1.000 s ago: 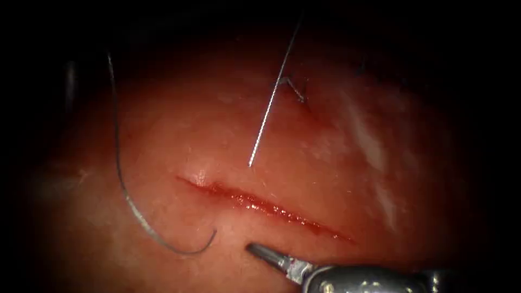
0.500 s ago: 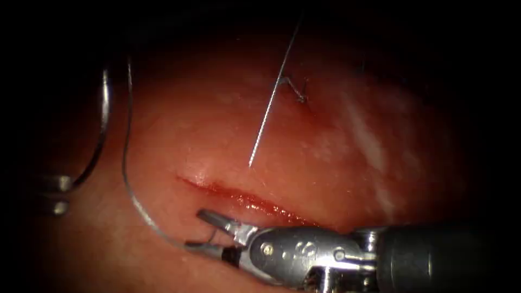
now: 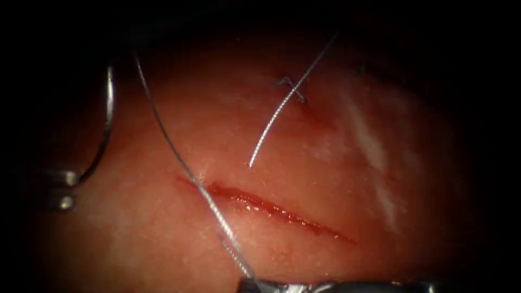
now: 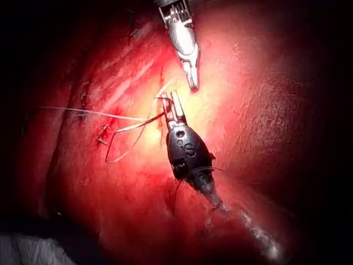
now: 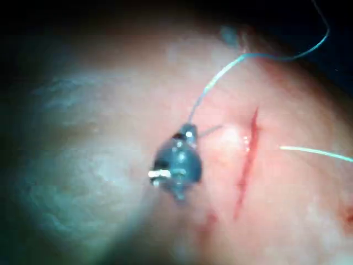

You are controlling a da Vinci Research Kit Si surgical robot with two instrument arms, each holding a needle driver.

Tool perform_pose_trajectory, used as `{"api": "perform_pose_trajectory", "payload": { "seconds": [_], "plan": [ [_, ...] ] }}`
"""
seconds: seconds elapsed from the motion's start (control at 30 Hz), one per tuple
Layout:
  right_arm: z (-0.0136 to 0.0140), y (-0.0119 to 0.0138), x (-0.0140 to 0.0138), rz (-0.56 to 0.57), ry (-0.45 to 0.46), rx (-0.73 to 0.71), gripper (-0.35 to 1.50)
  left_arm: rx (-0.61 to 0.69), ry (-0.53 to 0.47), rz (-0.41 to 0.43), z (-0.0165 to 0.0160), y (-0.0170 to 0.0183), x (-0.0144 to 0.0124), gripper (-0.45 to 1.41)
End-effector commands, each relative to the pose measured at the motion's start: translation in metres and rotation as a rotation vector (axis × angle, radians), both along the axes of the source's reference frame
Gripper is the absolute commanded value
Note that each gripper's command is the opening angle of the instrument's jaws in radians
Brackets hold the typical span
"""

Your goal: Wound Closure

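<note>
The left tool (image 3: 62,190) sits far left of the cut (image 3: 266,206), shut on one end of the curved needle (image 3: 108,119). The needle arcs upward, free of the tissue (image 3: 325,179). At the bottom edge the right tool (image 3: 252,284) is shut on the thread (image 3: 184,168), which runs taut from the upper left across the cut's left end. In the right wrist view the right tool (image 5: 187,132) grips the thread (image 5: 220,74) beside the cut (image 5: 247,160). In the left wrist view the right tool (image 4: 172,107) holds thread, and the left tool (image 4: 192,80) is near it.
A tied stitch (image 3: 296,92) lies above the cut, with a thread (image 3: 268,130) curving down past it into the tissue just above the cut. Red fluid lines the cut. Pale streaks mark the tissue on the right (image 3: 369,141).
The right tool reached in open, shut on the thread left of the cut and drew back to the bottom edge, pulling it taut. The left tool with the needle came into view.
</note>
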State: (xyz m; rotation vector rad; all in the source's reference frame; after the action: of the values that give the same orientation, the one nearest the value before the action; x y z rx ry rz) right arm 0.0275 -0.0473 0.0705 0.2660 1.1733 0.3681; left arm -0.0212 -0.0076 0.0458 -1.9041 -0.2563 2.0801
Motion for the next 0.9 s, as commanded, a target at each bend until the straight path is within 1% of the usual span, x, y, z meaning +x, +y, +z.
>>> {"api": "perform_pose_trajectory", "payload": {
  "seconds": [0.03, 0.07, 0.13, 0.2, 0.23, 0.27, 0.3, 0.33, 0.37, 0.4, 0.47, 0.6, 0.63, 0.7, 0.73, 0.77, 0.8, 0.9],
  "plan": [
    [-0.0013, -0.0019, 0.0004, -0.005, 0.003, 0.004, -0.35, -0.002, -0.001, 0.001, 0.0008, -0.0001, -0.0004, -0.45],
    [-0.0021, -0.0024, 0.0004, -0.009, 0.007, 0.005, -0.35, 0.003, -0.001, 0.001, 0.0010, -0.0001, -0.0004, -0.45],
    [-0.0055, -0.0045, 0.0008, -0.027, 0.025, 0.013, -0.35, 0.000, 0.003, 0.002, 0.0012, -0.0003, -0.0005, -0.45],
    [-0.0072, -0.0052, 0.0015, -0.032, 0.035, 0.015, -0.35, -0.001, 0.006, 0.003, 0.0013, -0.0005, -0.0007, -0.45],
    [-0.0074, -0.0052, 0.0018, -0.029, 0.034, 0.016, -0.15, -0.001, 0.006, 0.003, 0.0013, -0.0005, -0.0007, -0.45],
    [-0.0075, -0.0050, 0.0019, -0.028, 0.037, 0.018, 0.20, -0.001, 0.006, 0.003, 0.0012, -0.0005, -0.0007, -0.45],
    [-0.0075, -0.0047, 0.0020, -0.011, 0.038, 0.016, 0.64, -0.001, 0.006, 0.003, 0.0012, -0.0005, -0.0006, -0.45],
    [-0.0073, -0.0044, 0.0019, 0.005, 0.034, 0.013, 0.88, -0.001, 0.006, 0.004, 0.0012, -0.0005, -0.0006, -0.45],
    [-0.0067, -0.0037, 0.0016, 0.031, 0.013, 0.009, 1.23, -0.001, 0.005, 0.005, 0.0013, -0.0004, -0.0005, -0.45],
    [-0.0064, -0.0034, 0.0013, 0.038, 0.006, 0.008, 1.28, -0.001, 0.004, 0.006, 0.0013, -0.0004, -0.0003, -0.45],
    [-0.0052, -0.0024, 0.0004, 0.048, -0.001, 0.008, 1.31, 0.000, 0.002, 0.009, 0.0014, -0.0003, 0.0000, -0.45],
    [-0.0035, -0.0011, -0.0004, 0.061, -0.010, 0.008, 1.30, 0.005, -0.001, 0.012, 0.0016, -0.0001, 0.0003, -0.45],
    [-0.0023, -0.0002, -0.0001, 0.068, -0.019, -0.003, 1.30, 0.004, 0.001, 0.014, 0.0018, -0.0002, 0.0003, -0.45],
    [-0.0011, 0.0006, 0.0004, 0.074, -0.030, -0.021, 1.30, 0.008, 0.004, 0.015, 0.0020, -0.0003, 0.0001, -0.45],
    [0.0002, 0.0016, 0.0012, 0.087, -0.042, -0.028, 1.28, 0.006, 0.007, 0.017, 0.0022, -0.0004, 0.0000, -0.45],
    [0.0007, 0.0020, 0.0016, 0.091, -0.047, -0.034, 1.28, 0.011, 0.008, 0.016, 0.0023, -0.0005, 0.0000, -0.45],
    [0.0018, 0.0027, 0.0027, 0.096, -0.053, -0.046, 1.28, 0.015, 0.009, 0.019, 0.0025, -0.0005, 0.0000, -0.45],
    [0.0031, 0.0029, 0.0045, 0.087, -0.037, -0.052, 1.18, 0.014, 0.009, 0.019, 0.0028, -0.0005, 0.0001, -0.45]
  ]
}}
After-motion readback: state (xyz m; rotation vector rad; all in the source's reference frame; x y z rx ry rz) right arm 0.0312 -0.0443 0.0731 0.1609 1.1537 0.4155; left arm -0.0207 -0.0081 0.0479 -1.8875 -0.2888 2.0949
